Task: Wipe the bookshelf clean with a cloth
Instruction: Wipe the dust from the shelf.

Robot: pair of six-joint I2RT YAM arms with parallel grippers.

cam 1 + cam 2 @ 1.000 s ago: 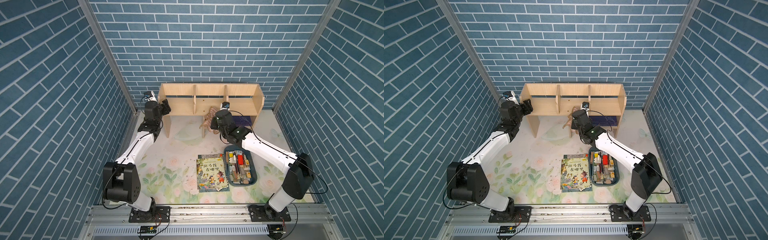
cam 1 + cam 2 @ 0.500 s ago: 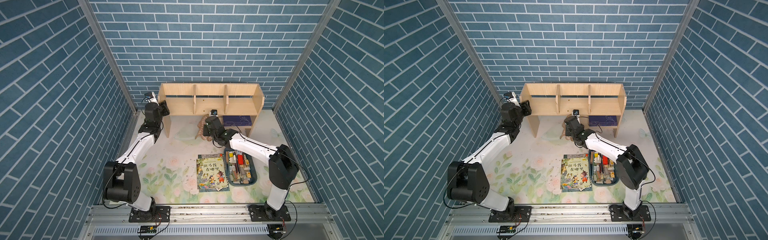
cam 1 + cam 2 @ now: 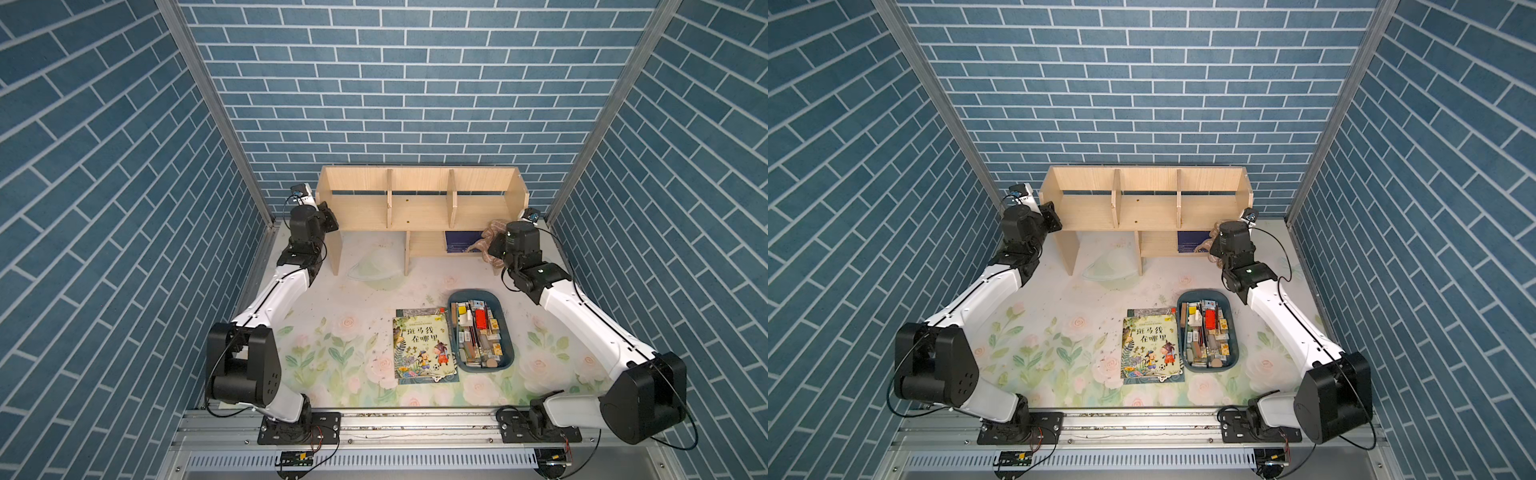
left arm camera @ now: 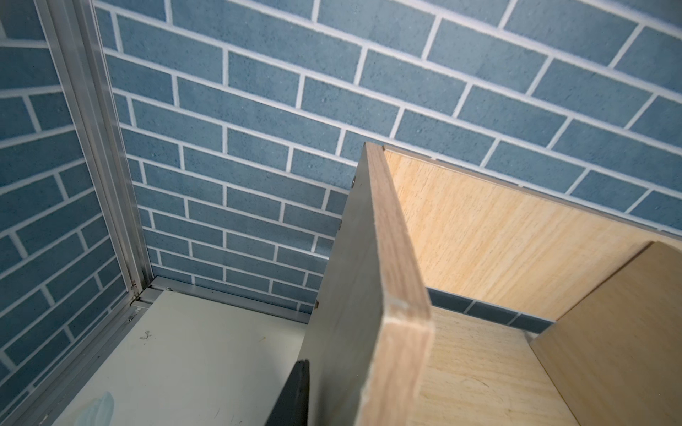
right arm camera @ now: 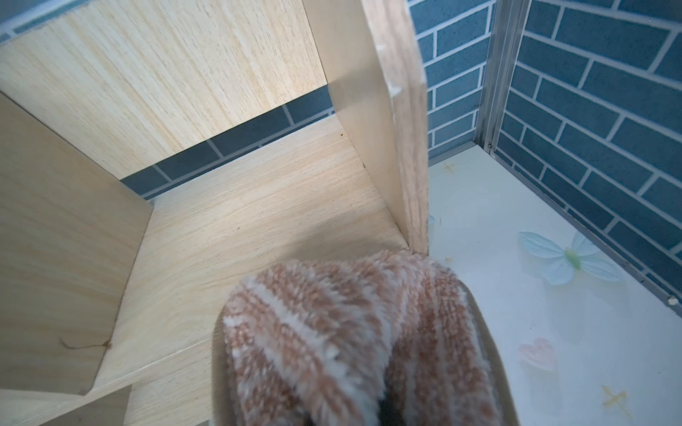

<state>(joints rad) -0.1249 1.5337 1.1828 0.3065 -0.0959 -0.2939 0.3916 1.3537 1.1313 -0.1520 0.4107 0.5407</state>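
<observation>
The light-wood bookshelf [image 3: 419, 205] [image 3: 1144, 210] stands against the back wall. My left gripper [image 3: 328, 218] sits at its left end panel [image 4: 369, 295]. One black finger [image 4: 295, 394] lies flat on the panel's outer face; the other finger is hidden behind the wood. My right gripper [image 3: 498, 243] is at the shelf's right end, shut on the striped brown-pink and cream cloth [image 3: 487, 233] [image 3: 1214, 230]. The bunched cloth [image 5: 350, 332] hides the fingers. Its tip touches the front lower corner of the right side panel, at the front edge of the right compartment floor [image 5: 258, 221].
A picture book [image 3: 424, 345] lies on the floral mat, with a blue tray [image 3: 512, 349] full of small items beside it. A dark blue book [image 3: 461, 241] lies on the small lower shelf. Brick walls close in on both ends of the shelf.
My right arm swung the cloth from under the shelf's middle out to its right end. The left gripper closed in on the left end panel.
</observation>
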